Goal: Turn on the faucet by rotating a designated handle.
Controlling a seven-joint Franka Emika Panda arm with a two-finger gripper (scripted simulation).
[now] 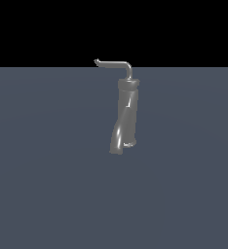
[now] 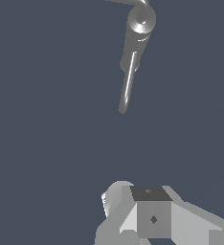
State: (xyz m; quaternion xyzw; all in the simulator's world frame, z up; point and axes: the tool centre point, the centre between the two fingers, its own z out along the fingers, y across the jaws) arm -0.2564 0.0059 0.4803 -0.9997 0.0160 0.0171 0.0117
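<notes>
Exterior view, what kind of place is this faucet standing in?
Probably a bare simulated test scene, not a real kitchen or bathroom. The faucet stands alone on a flat, featureless blue-grey floor with no sink or counter, against a plain black backdrop. Its thin handle sits on top.

Glossy grey metal faucet (image 1: 124, 116), thin polished metal handle (image 1: 114, 63), matt slate floor (image 1: 43, 170), matt pale-grey gripper (image 2: 142, 215)
</notes>
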